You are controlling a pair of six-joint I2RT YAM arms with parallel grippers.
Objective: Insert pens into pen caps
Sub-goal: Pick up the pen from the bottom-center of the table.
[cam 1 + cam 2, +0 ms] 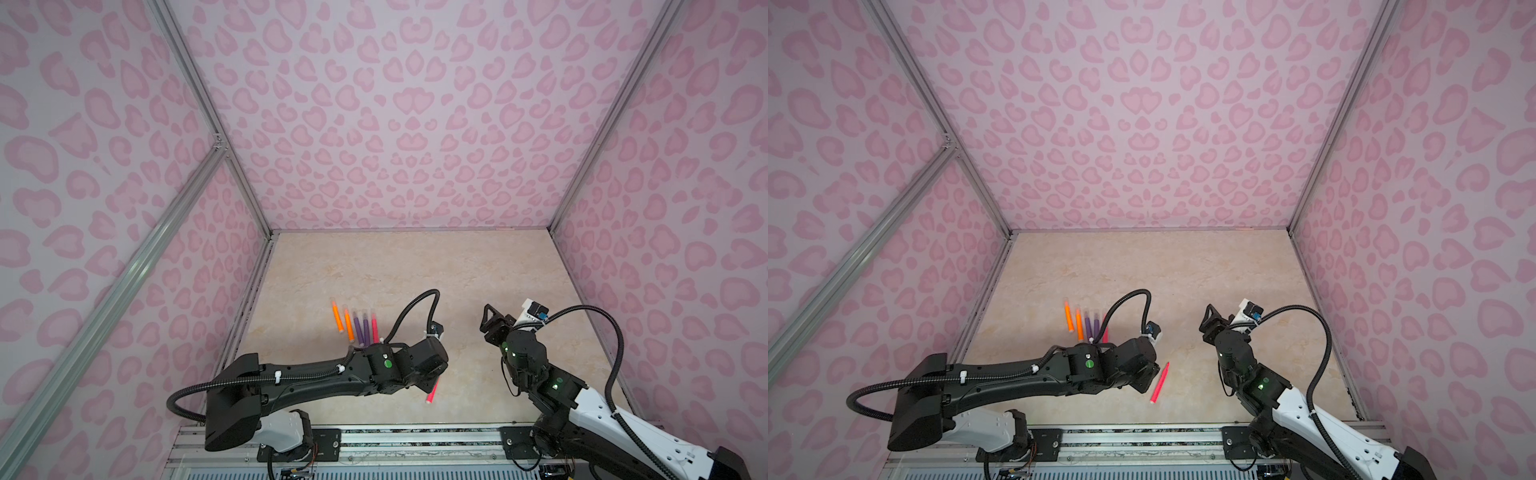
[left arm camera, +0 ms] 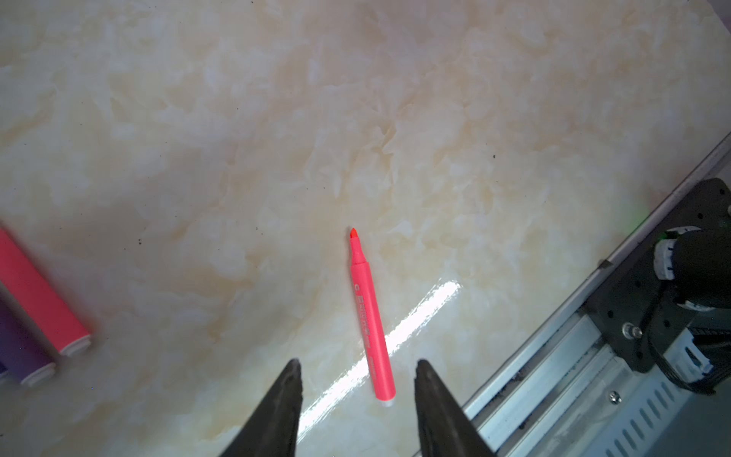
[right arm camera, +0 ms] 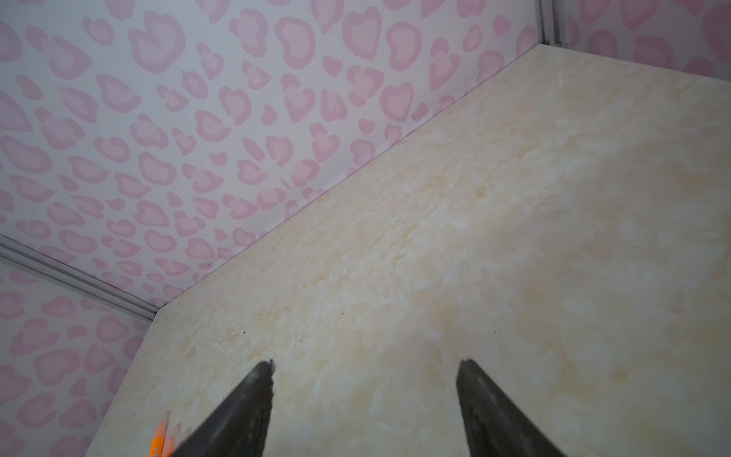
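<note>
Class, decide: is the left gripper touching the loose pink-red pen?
Apart. The left wrist view shows table either side of the pink-red pen, separating it from the left gripper.

Lone pink pen point(image 2: 371, 320) flat (tip bare)

text: none legible | pink-red pen point(image 2: 370, 316): grey print along the barrel, too blurred to read

Seemingly open tabletop point(image 1: 415, 266) beyond pen row point(image 1: 360, 328)
</note>
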